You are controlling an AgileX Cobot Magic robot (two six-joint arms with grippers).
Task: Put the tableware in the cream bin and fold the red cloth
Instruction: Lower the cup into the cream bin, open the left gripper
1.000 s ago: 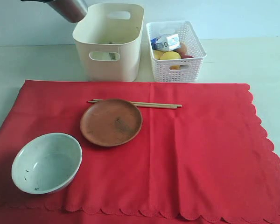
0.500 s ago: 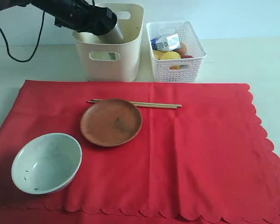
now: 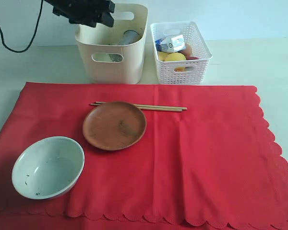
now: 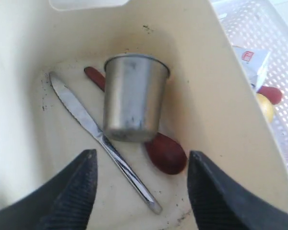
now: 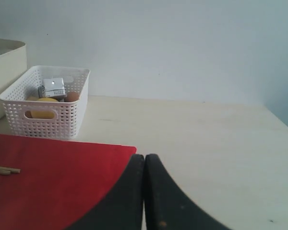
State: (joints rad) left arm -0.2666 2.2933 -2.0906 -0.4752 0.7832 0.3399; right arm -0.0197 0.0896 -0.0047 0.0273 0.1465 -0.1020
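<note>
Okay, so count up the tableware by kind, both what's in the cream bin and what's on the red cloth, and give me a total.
Steel cup: 1
Knife: 1
Wooden spoon: 1
Brown plate: 1
Bowl: 1
Chopsticks: 2
Total: 7

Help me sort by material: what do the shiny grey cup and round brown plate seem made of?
Shiny grey cup: likely brushed steel, from its metallic sheen. Round brown plate: probably matt wood, from its uneven warm tone; clay is possible.

spoon — mid-handle hidden behind cup; cloth — near-left corner cut off by frame edge
</note>
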